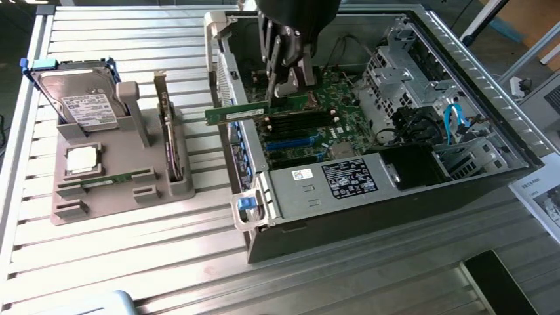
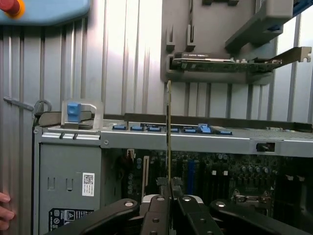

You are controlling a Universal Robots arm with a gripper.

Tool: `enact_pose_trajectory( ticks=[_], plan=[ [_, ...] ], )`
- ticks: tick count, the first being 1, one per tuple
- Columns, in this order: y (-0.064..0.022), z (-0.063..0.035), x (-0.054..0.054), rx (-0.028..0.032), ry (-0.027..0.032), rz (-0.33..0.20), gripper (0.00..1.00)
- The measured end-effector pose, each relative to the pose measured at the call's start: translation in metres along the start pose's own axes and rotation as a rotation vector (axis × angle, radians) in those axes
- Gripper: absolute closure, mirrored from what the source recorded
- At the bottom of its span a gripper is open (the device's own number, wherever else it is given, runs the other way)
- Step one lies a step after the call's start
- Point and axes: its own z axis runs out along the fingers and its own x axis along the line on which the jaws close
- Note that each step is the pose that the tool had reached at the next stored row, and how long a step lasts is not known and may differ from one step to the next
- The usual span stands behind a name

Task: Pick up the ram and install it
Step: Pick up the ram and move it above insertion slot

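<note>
My gripper (image 1: 285, 92) hangs over the open computer case (image 1: 490, 85), shut on the ram (image 1: 235, 115). The ram is a thin green stick held near its middle. One end reaches out past the case wall toward the exterior view's left. It hovers well above the black memory slots (image 1: 302, 122) on the green motherboard (image 1: 337, 98). In the wrist view the ram (image 2: 168, 127) is seen edge-on as a thin line running away from the fingertips (image 2: 160, 201), out over the case rim (image 2: 195, 139).
A grey holder (image 1: 65, 197) on the slatted table carries a hard drive (image 1: 83, 98), a chip (image 1: 81, 159), a second green stick (image 1: 118, 178) and a taller bracketed card (image 1: 166, 131). A person's fingers (image 2: 4, 205) rest by the case. A red button (image 2: 10, 6) sits far off.
</note>
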Motion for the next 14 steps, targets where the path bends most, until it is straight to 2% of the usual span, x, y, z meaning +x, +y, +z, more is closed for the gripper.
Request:
enact_pose_trajectory(
  ticks=[3, 4, 14],
  plan=[
    [-0.0060, 0.0001, 0.000, 0.0000, -0.0001, 0.000, 0.88],
    [-0.0117, 0.0001, 0.001, 0.0000, 0.0000, 0.000, 0.88],
    [-0.0447, 0.0005, 0.002, 0.0000, -0.0001, 0.000, 0.88]
  ],
)
